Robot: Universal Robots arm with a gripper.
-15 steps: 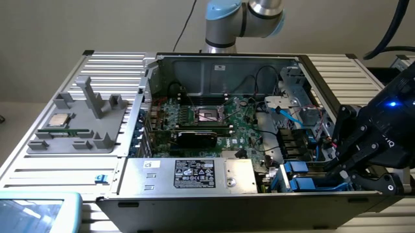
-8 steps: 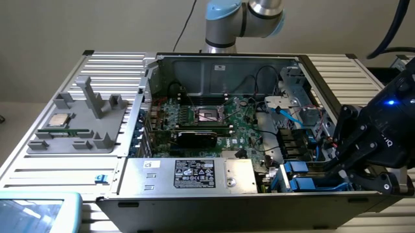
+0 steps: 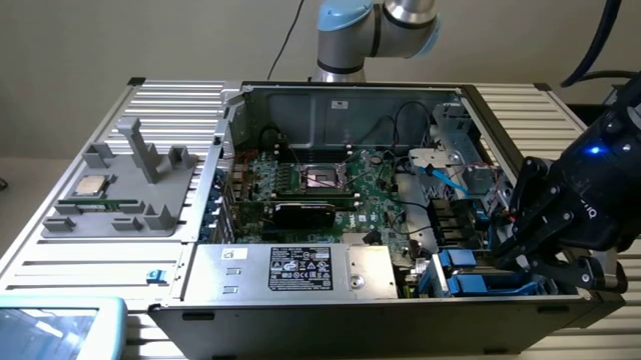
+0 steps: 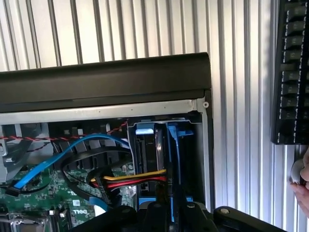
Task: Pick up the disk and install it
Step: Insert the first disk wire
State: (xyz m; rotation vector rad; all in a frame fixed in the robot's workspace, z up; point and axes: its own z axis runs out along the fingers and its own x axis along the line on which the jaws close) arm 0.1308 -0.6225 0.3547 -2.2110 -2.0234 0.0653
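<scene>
We saw a plain beige wall [image 3: 150, 37] at twelve o'clock in the exterior view, evenly and softly lit. A ribbed pale metal counter [image 3: 100, 259] spread below it from nine round to three o'clock.

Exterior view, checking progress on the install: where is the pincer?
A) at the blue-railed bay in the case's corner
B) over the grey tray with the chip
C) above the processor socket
A: the pincer is low at the blue-railed bay, on the exterior view's right.

Green motherboard [image 3: 386, 199], black gripper [image 3: 516, 251] — ribbed silver table [image 3: 180, 97]
</scene>
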